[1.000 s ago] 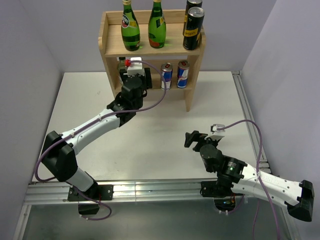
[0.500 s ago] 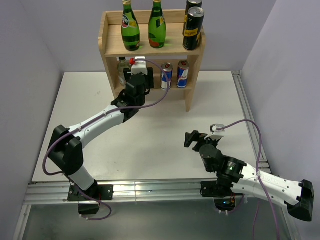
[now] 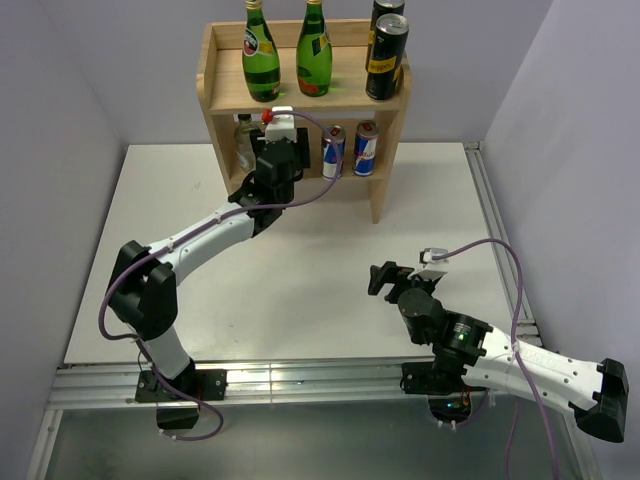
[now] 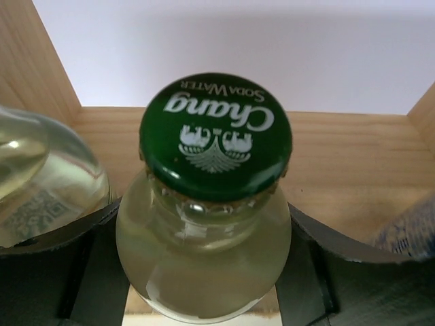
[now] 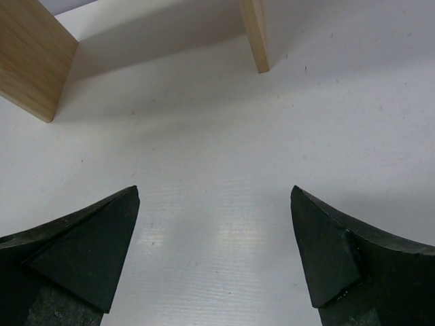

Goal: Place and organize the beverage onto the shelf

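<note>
A white table [image 3: 330, 260] lies between pale walls. At lower right, the right gripper [image 5: 214, 193] hangs above it, jaws spread wide. At upper centre, the left gripper [image 4: 202, 227] clamps a clear green-capped bottle [image 4: 216, 132] at the lower tier of the shelf [image 3: 300, 104], just beside a second clear bottle [image 4: 41, 176].

One shelf [image 3: 215, 92] holds the drinks. There are two green bottles, the left green bottle [image 3: 261, 60] and the right green bottle [image 3: 314, 58]. There are two tall dark cans, the front dark can [image 3: 386, 57] and the rear dark can [image 3: 385, 12] (cut off by the frame edge). There are two slim blue-and-silver cans, the left slim can [image 3: 333, 152] and the right slim can [image 3: 366, 148]. Clear glass bottles seem to number two, the green-capped bottle [image 4: 204, 238] and its neighbour bottle [image 4: 41, 176], though an arm covers part of the lower tier.
</note>
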Tool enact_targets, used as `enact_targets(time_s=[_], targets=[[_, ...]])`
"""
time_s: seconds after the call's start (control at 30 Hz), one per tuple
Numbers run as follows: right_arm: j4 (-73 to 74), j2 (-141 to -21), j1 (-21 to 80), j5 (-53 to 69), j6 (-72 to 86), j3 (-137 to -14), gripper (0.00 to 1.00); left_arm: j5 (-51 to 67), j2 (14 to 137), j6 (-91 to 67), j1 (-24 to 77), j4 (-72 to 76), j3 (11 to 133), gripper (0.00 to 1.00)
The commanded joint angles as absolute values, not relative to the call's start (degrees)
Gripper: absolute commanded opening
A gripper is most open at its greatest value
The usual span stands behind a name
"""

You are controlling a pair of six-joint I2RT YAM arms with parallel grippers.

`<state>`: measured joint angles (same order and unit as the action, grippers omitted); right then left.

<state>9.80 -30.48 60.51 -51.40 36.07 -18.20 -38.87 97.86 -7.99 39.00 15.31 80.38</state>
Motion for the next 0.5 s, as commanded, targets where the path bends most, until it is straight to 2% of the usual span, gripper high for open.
enact_targets(time_s=[0.0, 0.1, 0.2, 0.23, 0.3, 0.33, 0.43, 0.47], targets=[[7.73, -30.41, 60.73, -52.91, 36.04, -17.75, 0.99, -40.25, 96.5, -7.73, 38.58, 26.02, 85.69, 0.0], [7.73, -30.41, 60.64, -52.91, 36.04, -17.84, 0.99, -40.34, 96.68, -8.7, 38.23, 26.1, 85.17, 0.02], [7.73, -30.24, 60.73, -52.91, 36.04, -17.75, 0.99, -40.43, 96.5, -9.14, 38.06, 26.89, 83.94, 0.15], [7.73, -30.23, 60.73, -52.82, 36.04, -17.75, 0.99, -40.34, 96.24, -9.14, 37.97, 27.16, 83.33, 0.26], [7.73, -30.23, 60.65, -52.91, 36.04, -17.75, 0.99, -40.43, 96.24, -9.31, 37.88, 27.33, 82.88, 0.39], [7.73, -30.41, 60.64, -52.91, 36.04, -17.75, 0.99, -40.34, 96.15, -9.4, 37.88, 27.16, 82.71, 0.54], [7.73, -30.41, 60.64, -52.91, 36.04, -17.75, 0.99, -39.82, 96.15, -9.4, 37.88, 27.16, 82.35, 0.74], [7.73, -30.5, 60.73, -52.91, 36.04, -17.75, 0.99, -39.73, 96.15, -9.32, 37.88, 27.07, 82.27, 0.77]])
